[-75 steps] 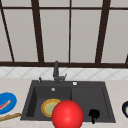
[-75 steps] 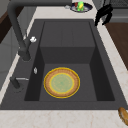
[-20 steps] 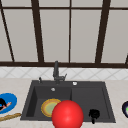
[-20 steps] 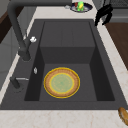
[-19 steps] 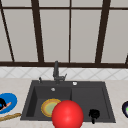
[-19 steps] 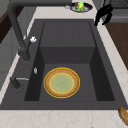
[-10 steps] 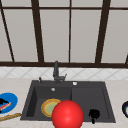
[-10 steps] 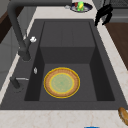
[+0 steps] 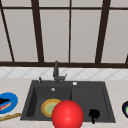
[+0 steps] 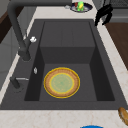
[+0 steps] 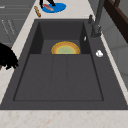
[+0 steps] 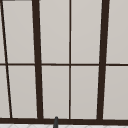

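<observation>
Your left hand has shifted since the earlier frames; your right hand hangs where it was. Start at the left, where your left hand sits over the blue plate, on or just above the piece of red food lying there. The frame edge cuts that hand off, so you cannot tell whether it is grasping the food or released. A breadstick lies on the counter just in front of the plate.

In the sink, a yellow plate lies flat on the basin floor, untouched. A big red ball blocks the sink's front edge and part of that plate; what it rests on is hidden.

Your right hand hovers by the sink's right front corner, fingers hanging loose, holding nothing, near a dark bowl with something green in it.

I judge this a pause at the reach stage. Any pick-up at the blue plate calls for confirming the grip first
</observation>
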Robot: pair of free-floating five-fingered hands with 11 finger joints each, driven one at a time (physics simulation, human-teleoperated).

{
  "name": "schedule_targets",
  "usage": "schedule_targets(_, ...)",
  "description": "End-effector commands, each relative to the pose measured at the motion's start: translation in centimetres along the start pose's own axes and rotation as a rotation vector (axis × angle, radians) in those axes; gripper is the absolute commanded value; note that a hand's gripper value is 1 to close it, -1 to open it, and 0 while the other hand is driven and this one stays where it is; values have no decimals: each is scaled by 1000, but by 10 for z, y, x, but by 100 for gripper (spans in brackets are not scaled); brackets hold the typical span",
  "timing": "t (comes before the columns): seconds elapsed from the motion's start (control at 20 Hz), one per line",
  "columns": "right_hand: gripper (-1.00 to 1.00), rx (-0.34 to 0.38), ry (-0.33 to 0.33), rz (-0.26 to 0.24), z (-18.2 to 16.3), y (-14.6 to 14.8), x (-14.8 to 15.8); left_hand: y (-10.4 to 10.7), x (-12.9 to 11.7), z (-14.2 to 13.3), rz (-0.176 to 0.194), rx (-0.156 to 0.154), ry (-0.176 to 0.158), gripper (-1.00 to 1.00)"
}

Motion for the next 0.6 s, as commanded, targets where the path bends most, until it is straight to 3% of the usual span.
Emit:
schedule_targets(0.0, 0, 0, 0, 0, 0, 0, 0, -21, -13, 3, 1, 84, 49, -100)
schedule_targets(0.15, 0, 0, 0, 0, 0, 0, 0, -30, -15, 5, 29, 73, 29, -100)
schedule_targets(0.2, 0, 0, 0, 0, 0, 0, 0, -32, -15, 6, 33, 72, 23, 100)
schedule_targets(0.25, 0, 0, 0, 0, 0, 0, 0, -28, -11, 11, 84, 54, 0, 100)
schedule_targets(0.3, 0, 0, 0, 0, 0, 0, 0, -27, -4, 9, 69, 45, -16, 100)
schedule_targets(0.45, 0, 0, 0, 0, 0, 0, 0, -26, 23, -1, -15, 28, -23, 100)
schedule_targets(0.55, 0, 0, 0, 0, 0, 0, 0, -29, 34, -2, -80, 43, 4, 100)
